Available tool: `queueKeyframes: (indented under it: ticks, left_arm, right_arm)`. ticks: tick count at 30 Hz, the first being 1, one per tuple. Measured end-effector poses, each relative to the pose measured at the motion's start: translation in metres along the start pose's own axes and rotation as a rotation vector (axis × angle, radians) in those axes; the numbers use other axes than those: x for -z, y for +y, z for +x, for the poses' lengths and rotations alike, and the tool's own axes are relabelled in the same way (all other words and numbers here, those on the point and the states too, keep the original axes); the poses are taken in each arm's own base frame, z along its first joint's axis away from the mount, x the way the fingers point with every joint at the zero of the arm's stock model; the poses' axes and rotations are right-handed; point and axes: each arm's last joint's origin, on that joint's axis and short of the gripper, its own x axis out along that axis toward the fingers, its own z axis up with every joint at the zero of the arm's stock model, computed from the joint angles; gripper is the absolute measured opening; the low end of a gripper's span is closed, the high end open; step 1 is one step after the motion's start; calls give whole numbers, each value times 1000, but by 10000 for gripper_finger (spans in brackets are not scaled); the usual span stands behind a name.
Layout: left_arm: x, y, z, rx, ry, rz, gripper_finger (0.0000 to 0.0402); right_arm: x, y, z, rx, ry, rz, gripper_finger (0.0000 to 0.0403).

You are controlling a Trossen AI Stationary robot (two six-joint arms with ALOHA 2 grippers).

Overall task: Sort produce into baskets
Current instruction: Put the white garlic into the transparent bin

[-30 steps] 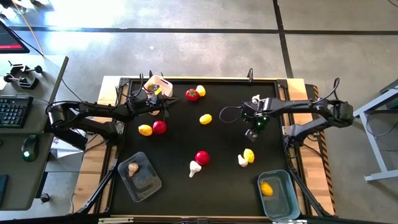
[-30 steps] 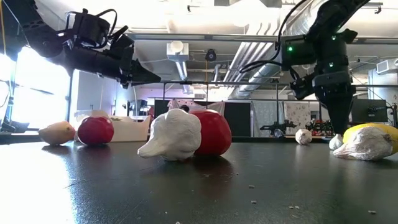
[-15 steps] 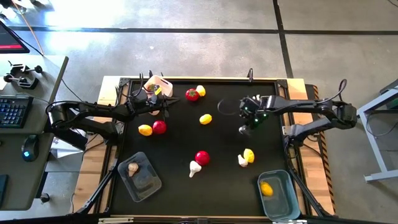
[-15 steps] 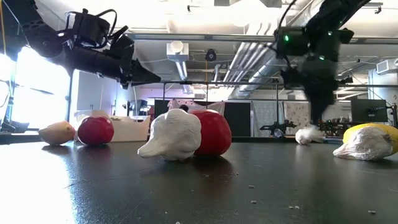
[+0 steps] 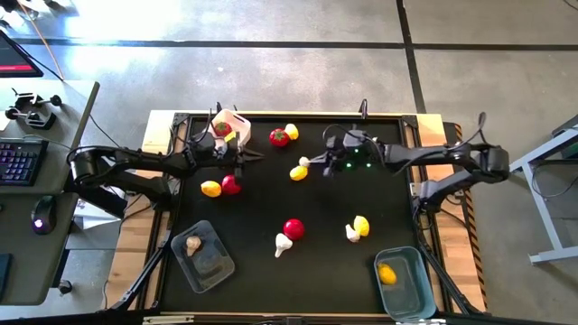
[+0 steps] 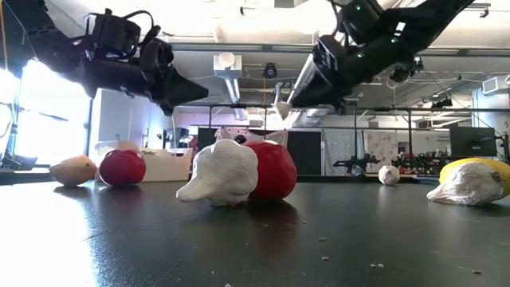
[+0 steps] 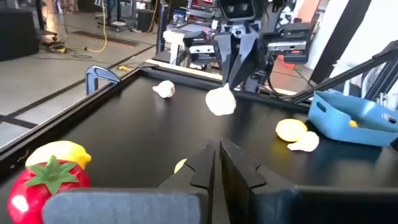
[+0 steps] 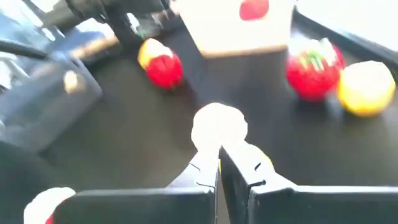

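1. Pinching a whitish garlic bulb (image 5: 304, 162) between its pressed-together fingertips, the right tool (image 5: 312, 163) hangs above the tabletop (image 5: 325, 262) near its middle, toward the far side.
2. In the low view the right arm slopes down from the upper right, and the bulb (image 6: 282, 108) sits at its lowest tip, clear of the surface.
3. From the left wrist view the bulb (image 7: 220, 101) hangs rounded end down beneath the two dark fingers, its long axis roughly upright.
4. A yellow lemon (image 5: 297, 172) lies on the tabletop just beside the held bulb, long axis slanted across the surface.
5. The left tool (image 5: 257, 156) is pressed together with nothing in it, its arm stretched level from the left edge, tip pointing toward the right tool.
6. Just behind the left tool stands the white basket (image 5: 237, 120) with a tomato (image 5: 221, 128) in it.
7. A red tomato (image 5: 231, 185) and a second lemon (image 5: 210, 189) lie touching, near the left arm.
8. The clear basket (image 5: 215, 264) at the near left holds one garlic bulb; the blue basket (image 5: 411, 291) at the near right holds one lemon.
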Motion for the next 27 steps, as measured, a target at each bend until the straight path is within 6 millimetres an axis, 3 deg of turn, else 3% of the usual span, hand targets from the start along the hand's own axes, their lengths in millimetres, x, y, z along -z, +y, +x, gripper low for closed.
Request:
queueKeyframes:
  ticks: [8,18,27]
  left_arm:
    - [-8,-13,16,36,-3,-5,108]
    - [-4,-8,43,1,53,-23,230]
    - [-13,-6,72,15,48,-12,270]
  right_arm:
    - [-4,2,26,-60,-89,-69,0]
    - [-12,4,27,-77,-164,-119,0]
    - [-12,4,27,-85,-163,-126,0]
